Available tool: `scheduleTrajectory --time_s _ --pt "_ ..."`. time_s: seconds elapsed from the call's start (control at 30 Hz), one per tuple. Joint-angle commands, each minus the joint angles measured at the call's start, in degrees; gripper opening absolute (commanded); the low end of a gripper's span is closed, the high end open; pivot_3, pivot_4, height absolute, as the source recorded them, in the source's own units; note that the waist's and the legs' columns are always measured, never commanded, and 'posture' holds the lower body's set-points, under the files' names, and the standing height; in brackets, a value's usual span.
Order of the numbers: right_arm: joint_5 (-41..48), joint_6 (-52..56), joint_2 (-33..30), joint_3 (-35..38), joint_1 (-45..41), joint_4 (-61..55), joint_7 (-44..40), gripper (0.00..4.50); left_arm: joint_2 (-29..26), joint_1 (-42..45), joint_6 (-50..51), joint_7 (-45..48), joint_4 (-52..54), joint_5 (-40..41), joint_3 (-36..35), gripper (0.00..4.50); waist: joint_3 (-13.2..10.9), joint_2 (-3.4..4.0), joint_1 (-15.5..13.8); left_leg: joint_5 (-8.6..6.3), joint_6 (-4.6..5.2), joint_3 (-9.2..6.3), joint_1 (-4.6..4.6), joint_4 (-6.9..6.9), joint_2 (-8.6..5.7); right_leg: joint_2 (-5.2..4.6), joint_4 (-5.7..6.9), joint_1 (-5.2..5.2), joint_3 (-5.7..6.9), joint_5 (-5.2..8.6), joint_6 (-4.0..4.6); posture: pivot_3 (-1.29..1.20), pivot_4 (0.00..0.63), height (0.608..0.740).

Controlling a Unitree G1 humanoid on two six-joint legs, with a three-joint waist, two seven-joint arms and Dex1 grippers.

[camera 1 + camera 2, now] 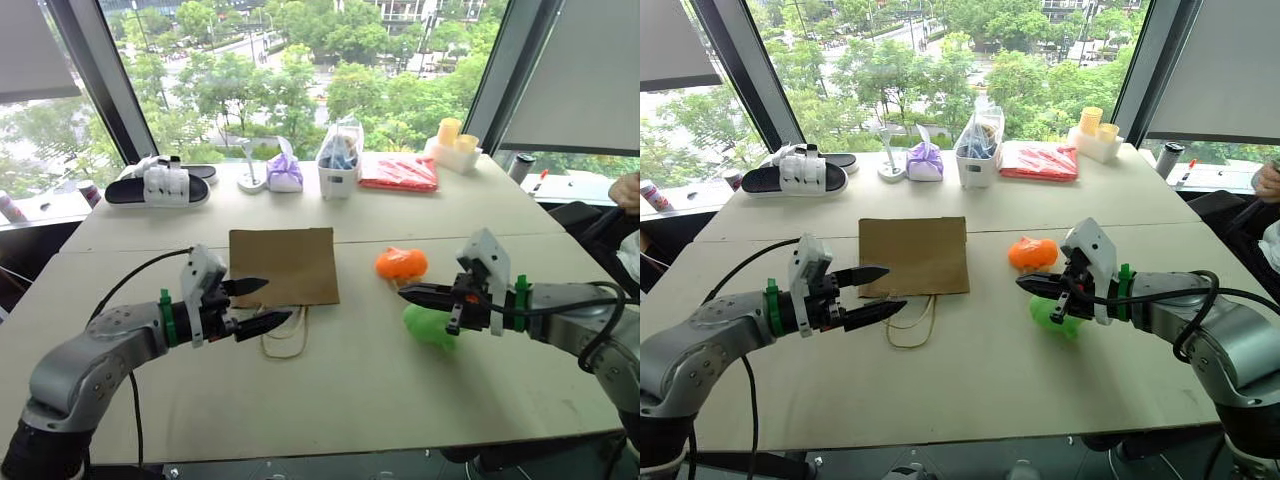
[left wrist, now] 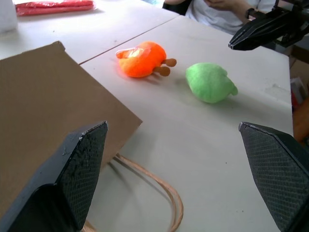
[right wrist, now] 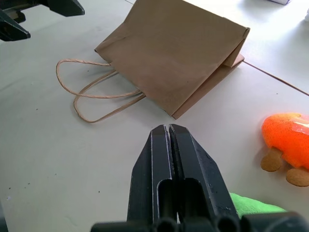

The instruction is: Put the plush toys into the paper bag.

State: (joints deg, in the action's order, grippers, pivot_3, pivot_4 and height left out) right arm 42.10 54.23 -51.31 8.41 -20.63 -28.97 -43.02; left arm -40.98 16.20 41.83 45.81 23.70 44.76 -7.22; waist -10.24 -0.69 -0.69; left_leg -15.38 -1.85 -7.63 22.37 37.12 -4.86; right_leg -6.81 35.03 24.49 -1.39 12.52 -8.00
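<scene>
The paper bag [image 1: 283, 265] is lying flat and folded at the middle of the bench [image 1: 330, 390], its cord handles [image 1: 285, 340] trailing toward six o'clock. At three o'clock of it the orange plush toy [image 1: 401, 263] is resting, with the green plush toy [image 1: 430, 326] just beside it toward five o'clock. Neither toy is in the bag yet, so the task is looking barely begun.

The left pincer [image 1: 255, 305] is hovering wide open by the handles; the right pincer [image 1: 412, 293] is hanging closed and empty over the toys. Likely next: opening the bag's mouth, and the right pincer parting before grasping a toy.

Toward twelve o'clock a slipper [image 1: 160, 186], purple pouch [image 1: 285, 174], white container [image 1: 340, 160] and red packet [image 1: 399, 172] are sitting before tall windows [image 1: 290, 70] showing trees.
</scene>
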Motion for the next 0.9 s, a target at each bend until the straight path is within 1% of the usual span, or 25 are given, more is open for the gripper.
scheduleTrajectory --time_s 0.03,0.13,0.3,0.57,0.7,0.8,0.9 --pt "0.64 0.3 -1.74 4.0 1.56 -2.24 0.51 0.0 1.11 0.42 -1.1 1.46 1.15 0.88 0.66 4.45 0.0 0.0 -0.01 0.0 0.0 0.0 0.0 -0.01 0.01 0.0 0.0 0.0 0.0 -0.01 -0.02 0.0 0.15 0.74" --pt "1.72 1.16 -1.78 5.99 3.53 -3.71 1.46 0.0 2.01 2.7 0.51 1.25 1.14 3.28 -0.18 4.45 -0.04 -0.07 -0.12 -0.01 0.01 -0.02 0.02 0.02 0.06 -0.01 -0.03 0.0 0.0 -0.02 -0.04 0.0 0.15 0.74" --pt "2.77 2.46 -1.29 7.99 5.52 -5.62 3.93 0.0 -0.11 3.75 -0.98 4.7 -0.1 0.21 2.46 4.45 -0.04 -0.06 0.12 -0.01 0.01 0.04 0.01 0.01 0.13 -0.01 -0.02 0.0 0.0 -0.03 -0.04 0.0 0.15 0.74" --pt "4.59 3.46 -1.37 10.42 9.84 -8.91 5.25 0.0 0.27 3.87 -2.1 6.52 -0.77 -2.58 4.99 4.45 -0.05 -0.07 -0.05 -0.01 0.01 0.05 0.01 0.01 0.15 0.0 -0.03 -0.01 0.0 -0.03 -0.04 0.0 0.15 0.74" --pt "4.79 2.72 0.18 8.98 9.68 -8.73 6.8 0.0 0.37 4.74 -1.8 7.73 -1.6 -2.3 5.04 4.45 -0.05 -0.07 -0.03 -0.01 0.01 0.05 0.01 0.02 0.16 0.0 -0.03 -0.01 0.0 -0.01 -0.01 0.0 0.15 0.74" --pt "4.0 1.57 1.57 6.64 9.05 -8.85 7.48 0.0 -0.08 5.02 -1.74 8.32 -3.5 -1.07 2.4 4.45 -0.05 -0.06 0.07 -0.01 0.01 0.05 0.0 0.01 0.16 0.01 -0.02 -0.01 0.01 -0.02 -0.03 0.0 0.15 0.74" --pt "3.54 0.62 2.76 4.86 7.59 -8.42 8.03 0.0 -4.05 4.47 -6.46 13.98 -6.02 -4.58 2.03 4.45 -0.06 -0.06 0.16 -0.01 0.01 0.05 0.0 0.01 0.17 0.02 -0.02 0.01 0.01 -0.02 -0.04 0.0 0.15 0.74"
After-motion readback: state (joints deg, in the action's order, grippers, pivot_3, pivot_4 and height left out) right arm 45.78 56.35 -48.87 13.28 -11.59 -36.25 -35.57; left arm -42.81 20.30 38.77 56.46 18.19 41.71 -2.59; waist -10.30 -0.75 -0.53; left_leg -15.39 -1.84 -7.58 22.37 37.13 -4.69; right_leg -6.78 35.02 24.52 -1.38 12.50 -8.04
